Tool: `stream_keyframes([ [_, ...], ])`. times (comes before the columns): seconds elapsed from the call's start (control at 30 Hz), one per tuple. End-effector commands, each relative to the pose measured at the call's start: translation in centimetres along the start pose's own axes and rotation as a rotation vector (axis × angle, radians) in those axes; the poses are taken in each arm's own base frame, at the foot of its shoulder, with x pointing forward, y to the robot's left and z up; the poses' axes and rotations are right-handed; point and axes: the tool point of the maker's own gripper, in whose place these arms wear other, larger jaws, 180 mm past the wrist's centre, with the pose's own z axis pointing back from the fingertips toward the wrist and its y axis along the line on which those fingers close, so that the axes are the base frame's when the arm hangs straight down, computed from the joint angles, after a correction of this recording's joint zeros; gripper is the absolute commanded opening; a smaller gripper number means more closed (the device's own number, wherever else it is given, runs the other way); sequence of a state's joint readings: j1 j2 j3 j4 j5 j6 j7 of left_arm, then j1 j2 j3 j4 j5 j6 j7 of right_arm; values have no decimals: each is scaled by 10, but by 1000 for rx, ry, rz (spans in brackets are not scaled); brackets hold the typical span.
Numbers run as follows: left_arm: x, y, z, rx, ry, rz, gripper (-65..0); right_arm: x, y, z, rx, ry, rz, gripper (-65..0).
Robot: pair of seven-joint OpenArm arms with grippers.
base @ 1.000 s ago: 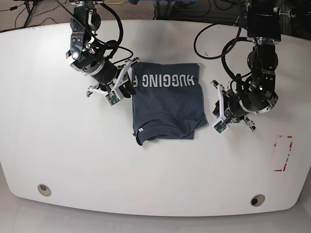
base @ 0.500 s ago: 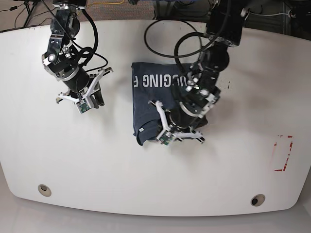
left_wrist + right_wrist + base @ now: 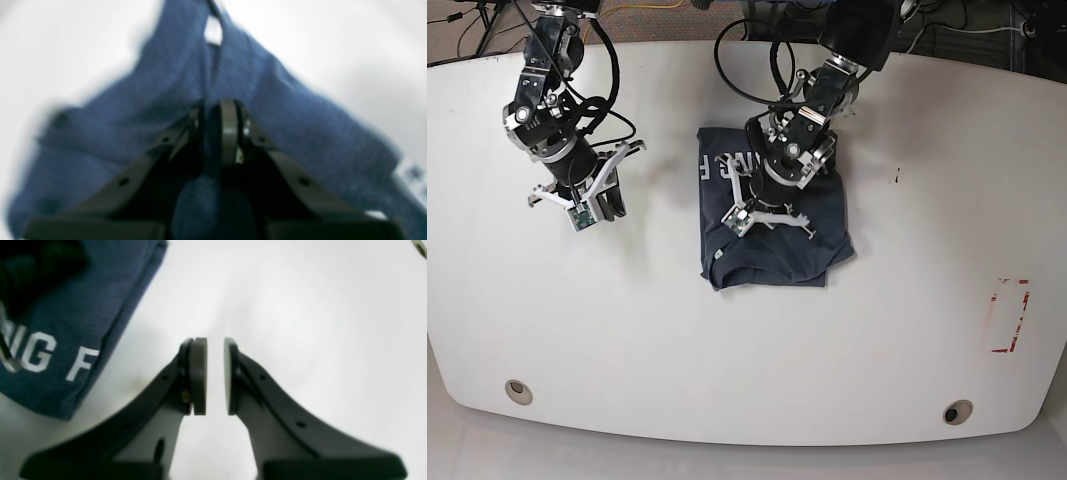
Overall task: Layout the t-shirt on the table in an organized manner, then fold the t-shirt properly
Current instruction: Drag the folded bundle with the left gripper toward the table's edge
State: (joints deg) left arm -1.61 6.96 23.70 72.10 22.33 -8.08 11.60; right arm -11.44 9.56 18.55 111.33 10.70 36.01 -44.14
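The dark blue t-shirt (image 3: 819, 250) lies folded into a rough rectangle in the middle of the white table (image 3: 907, 340), its small white label (image 3: 717, 267) at the near left corner. My left gripper (image 3: 762, 218) is above the shirt's middle. In the blurred left wrist view its jaws (image 3: 215, 110) stand a narrow gap apart over the t-shirt (image 3: 300, 126), pointing at the label (image 3: 213, 31); I cannot tell whether cloth sits between them. My right gripper (image 3: 615, 208) hovers left of the shirt, narrowly open (image 3: 215, 346) and empty over bare table (image 3: 300, 306), with the t-shirt's lettered edge (image 3: 76, 306) to its right.
Two round metal grommet holes (image 3: 518, 391) (image 3: 957, 412) sit near the front edge; one grommet (image 3: 421, 247) shows in the right wrist view's corner. A red-and-white marking (image 3: 1009, 315) lies at the right. Black cables (image 3: 757, 60) loop over the table's back edge.
My left arm has swung from the right of the t-shirt to above its middle. My right arm has drawn back leftward from the shirt's left edge. Neither gripper's opening has changed.
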Motion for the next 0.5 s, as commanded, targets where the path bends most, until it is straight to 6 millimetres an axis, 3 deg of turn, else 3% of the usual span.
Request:
stream_keyframes([
  [0.0,-27,1,-1,-13,75,-15,-579,10,-5,4,-13,-36,14,-569],
  [0.23,-118,38,20,14,255,-62,-579,10,-5,4,-13,-36,14,-569],
  [0.47,-180,91,56,3,358,-152,-579,11,-4,3,-11,-39,14,-569],
])
